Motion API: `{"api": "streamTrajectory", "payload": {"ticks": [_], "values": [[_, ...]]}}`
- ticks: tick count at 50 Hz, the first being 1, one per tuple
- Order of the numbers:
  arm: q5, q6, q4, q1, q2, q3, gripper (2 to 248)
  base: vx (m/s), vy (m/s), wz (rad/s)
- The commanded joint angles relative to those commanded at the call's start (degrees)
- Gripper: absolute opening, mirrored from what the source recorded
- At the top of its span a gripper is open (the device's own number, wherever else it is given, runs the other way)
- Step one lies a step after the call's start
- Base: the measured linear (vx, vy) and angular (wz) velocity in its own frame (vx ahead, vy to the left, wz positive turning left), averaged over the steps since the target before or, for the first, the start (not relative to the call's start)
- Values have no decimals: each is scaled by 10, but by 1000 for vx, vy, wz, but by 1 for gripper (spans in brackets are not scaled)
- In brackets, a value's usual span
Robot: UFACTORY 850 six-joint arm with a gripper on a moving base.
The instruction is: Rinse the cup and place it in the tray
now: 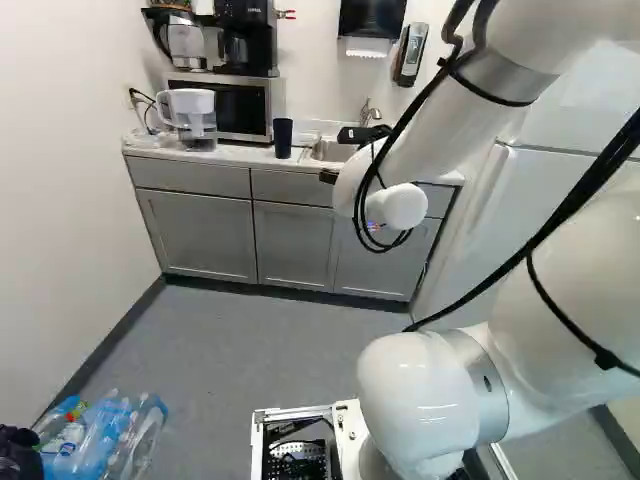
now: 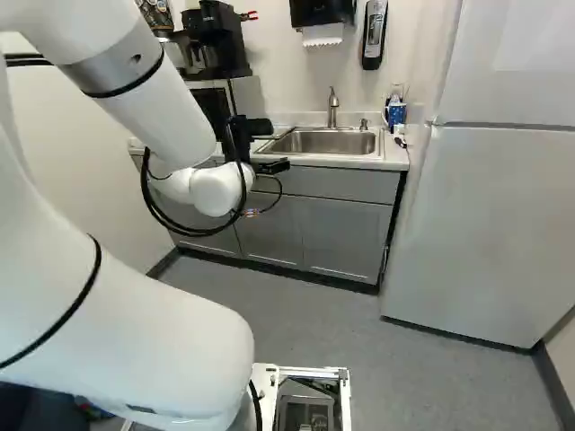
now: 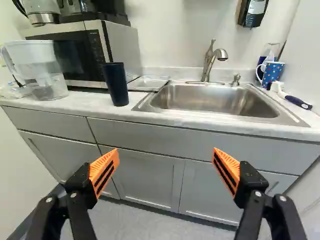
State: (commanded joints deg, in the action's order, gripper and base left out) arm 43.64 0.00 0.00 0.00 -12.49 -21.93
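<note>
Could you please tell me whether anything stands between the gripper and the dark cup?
Nothing visible stands in the way: the dark cup is near the front edge of the counter, in plain view ahead of the open gripper.

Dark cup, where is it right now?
In the left base view, the dark cup stands upright on the counter, left of the sink and right of the clear pitcher.

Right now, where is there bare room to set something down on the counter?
The counter is bare between the pitcher and the dark cup, in front of the microwave; the sink looks empty too. It is tighter by the tray, between microwave and sink, and around the mug and brush.
</note>
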Motion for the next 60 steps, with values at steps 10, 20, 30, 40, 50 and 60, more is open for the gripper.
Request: {"api": "streamTrajectory", "payload": {"ticks": [10, 20, 30, 40, 50, 60], "values": [[-16, 0, 0, 0, 2, -15, 247, 0, 0, 0], [-33, 0, 0, 0, 3, -29, 247, 0, 0, 0], [-53, 0, 0, 0, 6, -44, 247, 0, 0, 0], [-73, 0, 0, 0, 8, -60, 247, 0, 0, 0], [-91, 0, 0, 0, 9, -74, 247, 0, 0, 0], [-102, 0, 0, 0, 9, -86, 247, 0, 0, 0]]}}
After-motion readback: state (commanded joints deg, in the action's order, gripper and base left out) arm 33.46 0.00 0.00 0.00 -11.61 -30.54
